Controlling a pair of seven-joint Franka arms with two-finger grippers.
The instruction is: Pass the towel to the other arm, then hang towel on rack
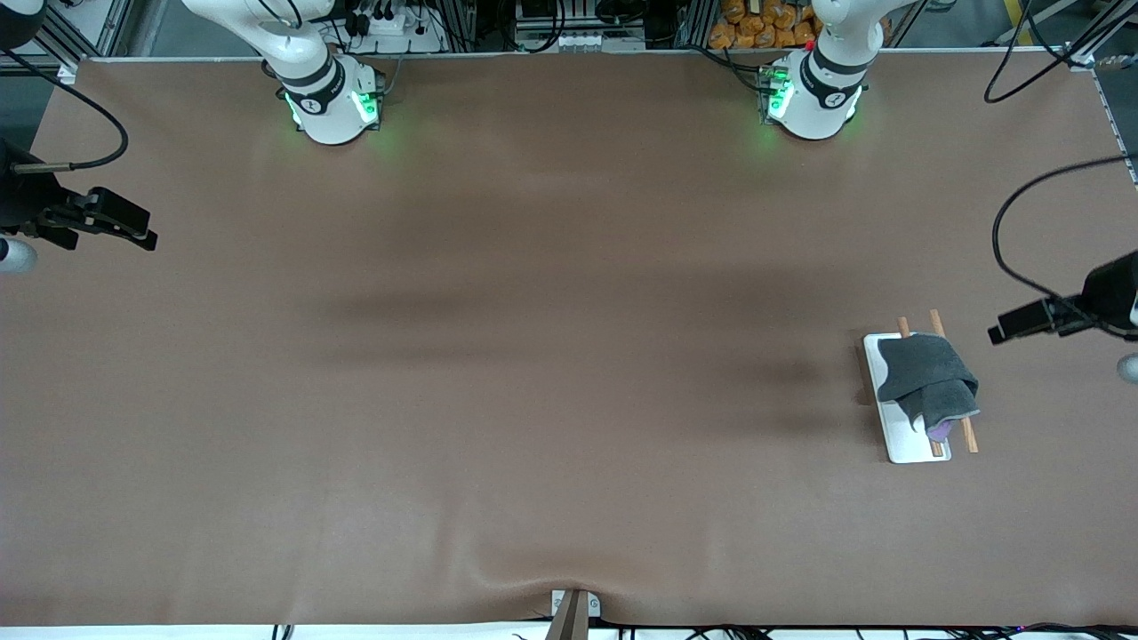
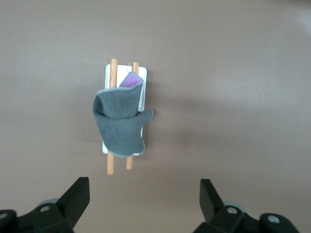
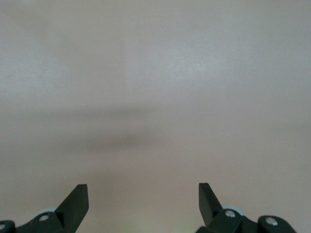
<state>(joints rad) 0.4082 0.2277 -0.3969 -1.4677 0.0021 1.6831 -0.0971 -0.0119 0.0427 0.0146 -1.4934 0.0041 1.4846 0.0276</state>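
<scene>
Spread and empty, the left gripper (image 2: 144, 204) hangs in the air at the left arm's end of the table (image 1: 533, 356), just off to the side of the rack (image 1: 916, 449) and touching nothing. Its two black fingers (image 2: 75, 199) stand wide apart in the left wrist view, with bare tabletop between them.

Just beside it, the towel (image 1: 929, 380) lies draped over the rack's two brown rods (image 1: 968, 434), grey face up, a corner of purple showing at the end nearer the front camera. Cloth covers the middle of the rods; their tips stick out at both ends, and the white base plate shows at both ends too. One flap spills over the outer rod toward the left gripper.

Judged from how things lie, the hanging is done and the step in hand is to get clear. Doing that well means keeping the fingers apart and well away from the spilling flap, since a snag there could drag the cloth off the thin rods or shift the light base. A retreat up and away from the rack looks safest.

At the right arm's end of the table, the right gripper (image 3: 143, 204) waits over bare tabletop, its fingers likewise parted and holding nothing, well apart from rack and towel.
</scene>
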